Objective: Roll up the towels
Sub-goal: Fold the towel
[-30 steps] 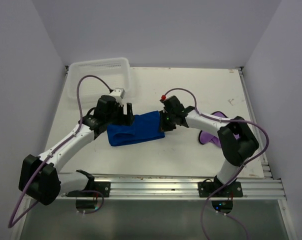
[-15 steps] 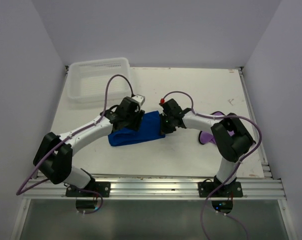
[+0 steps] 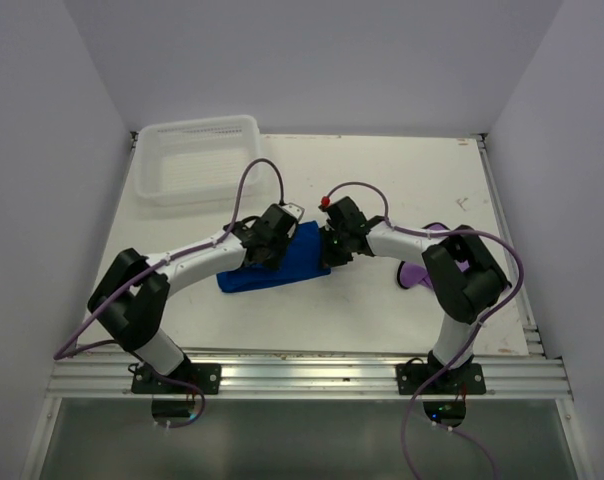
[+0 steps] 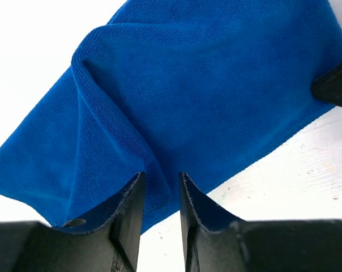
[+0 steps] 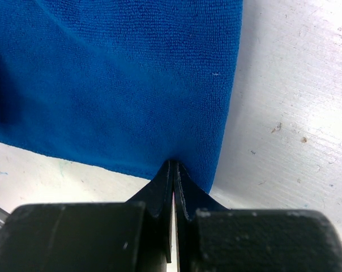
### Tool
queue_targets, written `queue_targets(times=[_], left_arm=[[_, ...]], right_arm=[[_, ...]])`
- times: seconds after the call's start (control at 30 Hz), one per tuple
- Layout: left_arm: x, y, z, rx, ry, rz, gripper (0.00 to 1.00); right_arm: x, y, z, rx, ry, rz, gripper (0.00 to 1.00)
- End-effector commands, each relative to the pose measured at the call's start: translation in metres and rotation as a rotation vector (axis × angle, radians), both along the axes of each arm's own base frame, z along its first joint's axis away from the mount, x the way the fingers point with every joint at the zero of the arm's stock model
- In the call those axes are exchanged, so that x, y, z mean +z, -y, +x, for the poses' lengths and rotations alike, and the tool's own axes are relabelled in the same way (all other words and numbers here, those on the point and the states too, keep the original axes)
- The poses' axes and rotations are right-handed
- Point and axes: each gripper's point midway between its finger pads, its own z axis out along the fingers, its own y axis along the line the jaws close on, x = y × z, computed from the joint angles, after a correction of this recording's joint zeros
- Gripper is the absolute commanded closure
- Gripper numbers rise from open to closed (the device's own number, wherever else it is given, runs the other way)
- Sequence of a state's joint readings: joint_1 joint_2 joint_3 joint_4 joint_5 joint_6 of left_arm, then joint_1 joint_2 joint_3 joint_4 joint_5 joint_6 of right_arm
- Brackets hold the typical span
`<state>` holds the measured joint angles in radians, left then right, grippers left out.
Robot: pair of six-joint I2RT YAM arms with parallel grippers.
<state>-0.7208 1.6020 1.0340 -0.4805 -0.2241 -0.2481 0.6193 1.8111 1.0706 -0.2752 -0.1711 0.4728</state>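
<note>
A royal blue cloth towel (image 3: 287, 265) is lying on the white table (image 3: 382, 175) between the two arms, spread mostly flat and slanting from lower left to upper right in the overhead view. The left gripper (image 3: 265, 258) is reaching down onto the towel's left half, and in its wrist view the two black fingers (image 4: 128, 218) are standing close together with a raised ridge of the blue towel (image 4: 205, 96) between them; the jaws are closing on that fold but not yet pinching it, with only a narrow gap left. The right gripper (image 3: 329, 253) is sitting at the towel's right end. In its own view its jaws are pressing tightly together (image 5: 174, 170) on the hem of the blue cloth (image 5: 114, 79), close to a corner, with bare scuffed table showing on either side. A light purple cloth towel with a dark edge (image 3: 413, 276) is lying further right, partly hidden under the right arm and well apart from the blue one. A white plastic mesh basket (image 3: 197, 160) is sitting at the far left corner of the table, with neither arm touching it
</note>
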Motion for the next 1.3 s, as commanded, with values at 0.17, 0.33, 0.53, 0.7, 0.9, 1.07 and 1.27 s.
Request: queue_targets(times=[0.17,0.33,0.53,0.7,0.9,1.07,1.27], left_arm=[[-0.004,-0.006,0.004,0.026,0.039,0.059,0.71],[-0.014,-0.008,0.003,0.026,0.014,0.088,0.71],[-0.019,-0.013,0.003,0.037,0.015,0.118,0.81],[-0.004,-0.014,0.008,0.051,0.051,0.119,1.0],[0.018,-0.026,0.022,0.092,0.117,0.197,1.0],[0.026,-0.035,0.032,0.119,0.134,0.236,1.0],[0.035,-0.051,0.045,0.154,0.129,0.189,1.0]], right_arm=[[-0.01,0.009,0.003,0.011,0.007,-0.013,1.0],[-0.012,0.01,0.002,0.011,0.002,-0.007,1.0],[-0.012,0.011,0.002,0.01,-0.001,-0.005,1.0],[-0.013,0.011,0.002,0.011,-0.004,-0.003,1.0],[-0.013,0.013,0.001,0.01,-0.007,-0.007,1.0],[-0.013,0.014,0.002,0.011,-0.005,-0.008,1.0],[-0.013,0.016,0.003,0.005,-0.007,-0.008,1.0]])
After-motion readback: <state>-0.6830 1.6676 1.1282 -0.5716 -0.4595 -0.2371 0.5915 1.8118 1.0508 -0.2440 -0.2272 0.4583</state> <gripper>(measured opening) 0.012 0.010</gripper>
